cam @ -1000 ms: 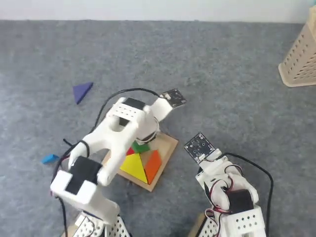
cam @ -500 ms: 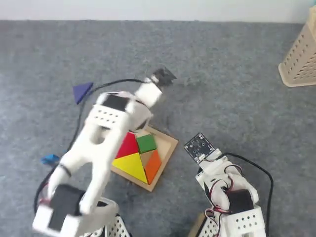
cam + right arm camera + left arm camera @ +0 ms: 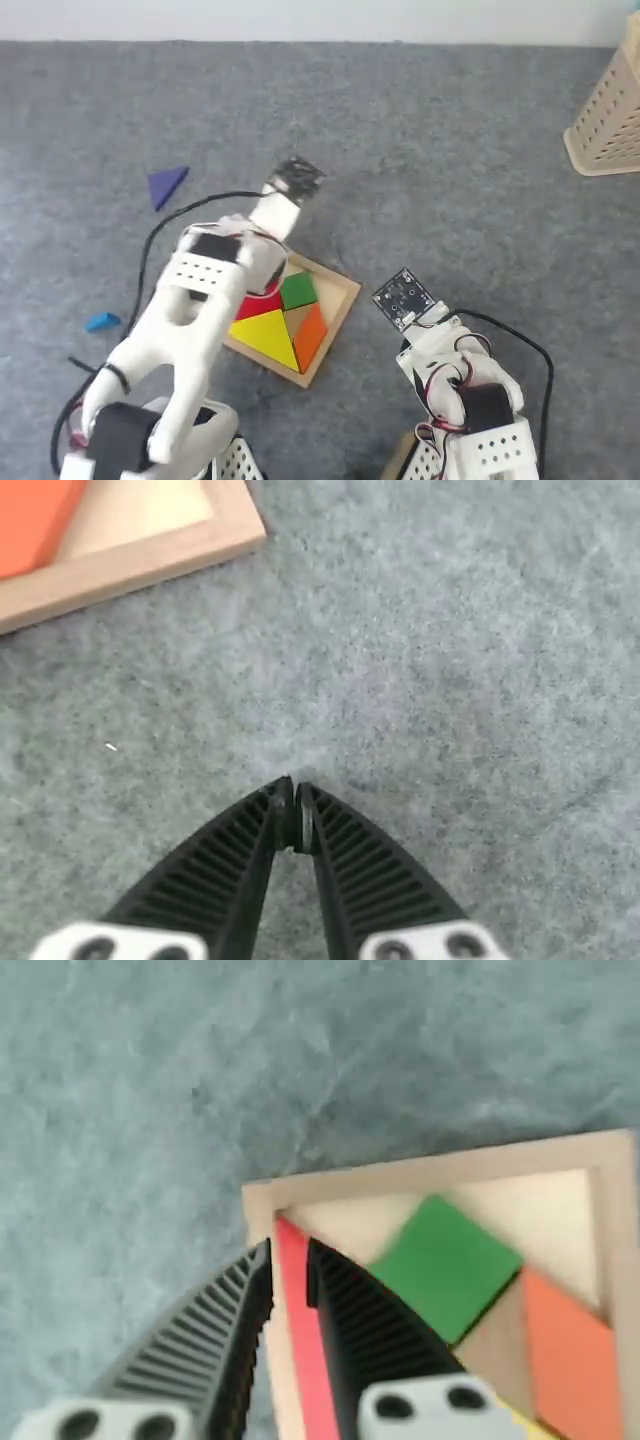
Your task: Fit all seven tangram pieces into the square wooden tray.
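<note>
The square wooden tray [image 3: 341, 298] lies on the grey carpet and holds a red triangle [image 3: 262, 303], a green square [image 3: 297, 290], a yellow triangle [image 3: 268, 333] and an orange piece [image 3: 310, 332]. My left gripper [image 3: 288, 1250] hangs over the tray's corner [image 3: 258, 1200], narrowly open, with the red triangle [image 3: 295, 1340] showing through the gap and the green square [image 3: 445, 1265] beside it. A purple triangle [image 3: 167, 184] and a small blue piece [image 3: 101, 322] lie on the carpet to the left. My right gripper [image 3: 293, 788] is shut over bare carpet near a tray corner [image 3: 130, 565].
A pale perforated wooden stand [image 3: 610, 110] sits at the far right edge. Black cables trail from the left arm [image 3: 200, 290] and behind the right arm [image 3: 460, 385]. Open carpet stretches across the back and right of the tray.
The left arm has swung back and to the left off the tray, uncovering the red and green pieces lying in it. The right arm has not moved.
</note>
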Motion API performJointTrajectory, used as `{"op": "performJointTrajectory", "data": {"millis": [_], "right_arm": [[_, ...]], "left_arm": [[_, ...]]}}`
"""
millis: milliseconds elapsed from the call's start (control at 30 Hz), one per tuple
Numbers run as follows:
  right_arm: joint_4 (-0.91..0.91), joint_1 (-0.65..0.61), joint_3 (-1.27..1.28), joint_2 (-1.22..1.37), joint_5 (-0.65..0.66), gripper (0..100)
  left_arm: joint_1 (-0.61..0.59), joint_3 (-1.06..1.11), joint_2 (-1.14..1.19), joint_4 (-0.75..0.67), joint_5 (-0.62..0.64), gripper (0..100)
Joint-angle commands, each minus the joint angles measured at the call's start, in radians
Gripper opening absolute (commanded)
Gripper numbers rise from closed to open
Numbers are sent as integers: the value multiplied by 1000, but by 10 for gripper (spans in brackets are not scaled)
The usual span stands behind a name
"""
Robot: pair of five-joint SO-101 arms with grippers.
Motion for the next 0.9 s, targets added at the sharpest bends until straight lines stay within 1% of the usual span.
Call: {"op": "performJointTrajectory", "data": {"millis": [0, 133, 333, 500, 700, 800, 867], "right_arm": [[5, 1, 18, -15, -6, 8], [5, 1, 18, -15, -6, 8], [5, 1, 18, -15, -6, 8], [5, 1, 18, -15, -6, 8], [5, 1, 18, -15, -6, 8], [5, 1, 18, -15, -6, 8], [5, 1, 18, -15, -6, 8]], "left_arm": [[124, -10, 11, -23, 12, 58], [241, -5, 97, -18, 11, 58], [282, 5, 135, -17, 11, 58], [351, 19, 141, -2, 9, 58], [362, 38, 135, 6, 9, 57], [361, 41, 138, 66, 8, 55], [367, 71, 133, 78, 8, 55]]}}
